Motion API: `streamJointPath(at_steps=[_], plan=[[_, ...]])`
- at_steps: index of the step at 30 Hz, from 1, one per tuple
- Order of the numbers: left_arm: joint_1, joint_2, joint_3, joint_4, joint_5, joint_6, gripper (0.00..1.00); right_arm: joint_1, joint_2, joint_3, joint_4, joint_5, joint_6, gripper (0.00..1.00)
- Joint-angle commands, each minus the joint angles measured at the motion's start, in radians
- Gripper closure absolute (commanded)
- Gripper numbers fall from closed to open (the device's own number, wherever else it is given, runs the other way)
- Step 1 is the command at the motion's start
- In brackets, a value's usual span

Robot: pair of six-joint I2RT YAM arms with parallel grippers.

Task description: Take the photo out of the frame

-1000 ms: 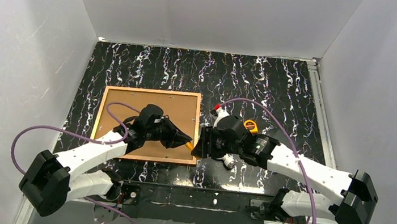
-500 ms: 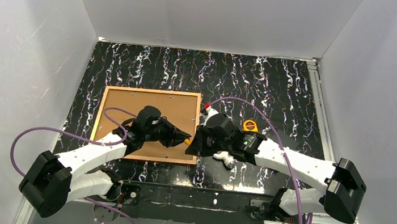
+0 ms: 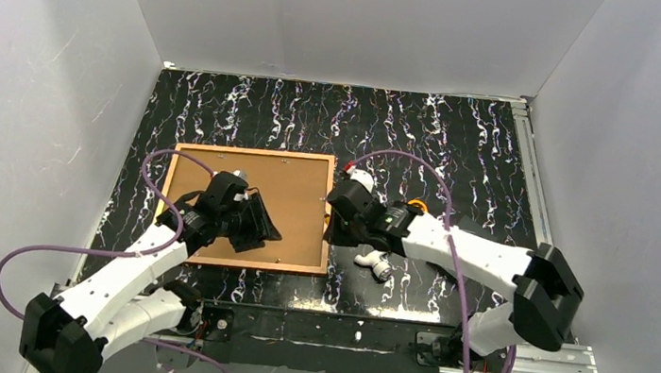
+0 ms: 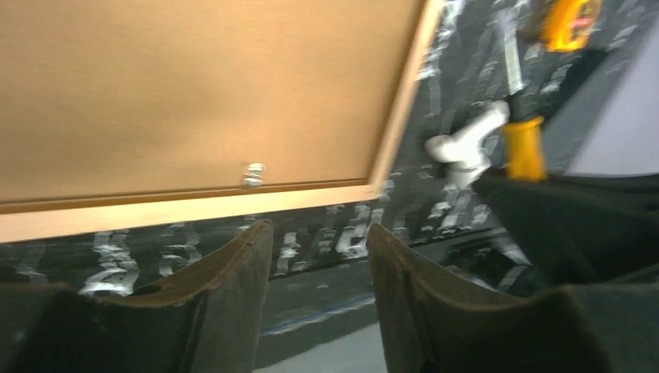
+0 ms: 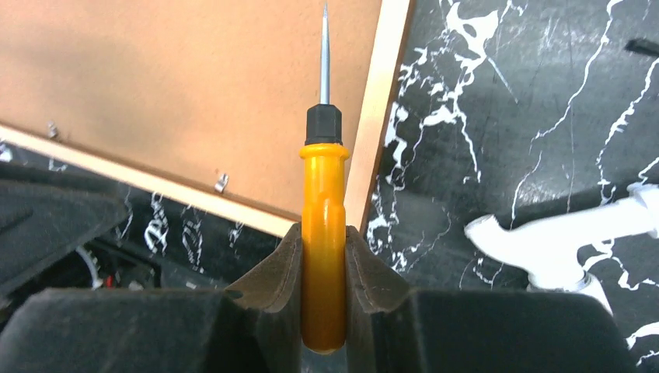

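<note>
The frame (image 3: 216, 157) lies back up on the dark marbled table, its tan board showing inside a thin pale tan wood edge. It also shows in the left wrist view (image 4: 186, 93) and the right wrist view (image 5: 194, 85). The photo is hidden. My right gripper (image 5: 322, 249) is shut on an orange-handled screwdriver (image 5: 323, 233) whose thin metal shaft points over the frame's right edge; in the top view the gripper (image 3: 334, 223) is at that edge. My left gripper (image 4: 319, 233) is open and empty over the frame's near edge; the top view shows it (image 3: 263, 228) above the board.
A small metal clip (image 4: 253, 174) sits on the board by the near edge, and two more (image 5: 221, 183) show in the right wrist view. A white plastic object (image 3: 374, 263) lies right of the frame. A yellow tape measure (image 4: 571, 22) sits farther right. White walls enclose the table.
My left gripper has drawn back left away from the screwdriver and now stands open. My right gripper has moved up along the frame's right edge, keeping the screwdriver.
</note>
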Motion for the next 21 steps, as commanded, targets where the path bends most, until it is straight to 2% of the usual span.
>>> streamJointPath(at_steps=[1, 4, 10, 15, 21], plan=[[0.04, 0.021, -0.016, -0.218, -0.076, 0.295, 0.61, 0.001, 0.095, 0.116, -0.068, 0.116, 0.002, 0.99], [0.062, 0.05, -0.042, -0.198, -0.076, 0.344, 0.8, 0.001, 0.169, 0.184, -0.11, 0.142, -0.003, 0.99], [0.081, 0.123, -0.099, -0.117, -0.074, 0.355, 0.99, 0.001, 0.271, 0.262, -0.151, 0.163, -0.005, 0.99], [0.086, 0.154, -0.142, -0.054, -0.056, 0.335, 1.0, 0.001, 0.296, 0.254, -0.14, 0.157, -0.005, 0.99], [0.086, 0.143, -0.175, -0.061, -0.076, 0.318, 1.0, 0.0, 0.291, 0.218, -0.094, 0.143, -0.02, 0.99]])
